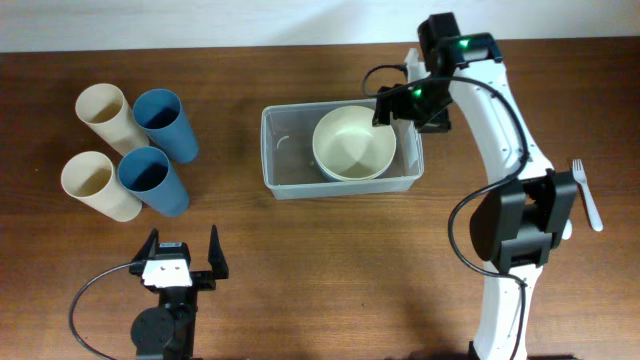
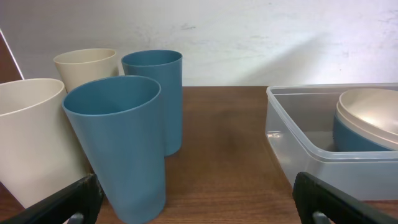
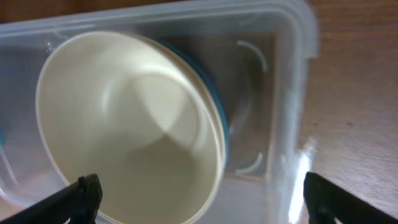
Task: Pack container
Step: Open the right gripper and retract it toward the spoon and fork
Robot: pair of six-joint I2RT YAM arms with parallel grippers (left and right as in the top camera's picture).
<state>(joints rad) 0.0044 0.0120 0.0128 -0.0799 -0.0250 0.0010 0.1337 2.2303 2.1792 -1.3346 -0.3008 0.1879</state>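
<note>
The container (image 1: 288, 160), a clear rectangular bin, sits at the table's centre. Inside its right half a cream bowl (image 1: 354, 142) rests tilted in a blue bowl (image 3: 222, 127). My right gripper (image 1: 398, 110) hovers over the bin's right end. In the right wrist view it (image 3: 202, 199) is open, its fingers spread either side of the cream bowl's (image 3: 124, 124) edge and the bin's rim (image 3: 298, 93), with nothing held. My left gripper (image 1: 182, 258) stands open near the front edge, empty. In its own view it (image 2: 199, 202) faces the cups and the container (image 2: 298, 143).
Two cream cups (image 1: 105, 115) (image 1: 95, 183) and two blue cups (image 1: 165, 122) (image 1: 152, 180) stand at the left. The nearest blue cup (image 2: 121, 137) is close in front of my left gripper. A white fork (image 1: 588, 195) lies at the far right.
</note>
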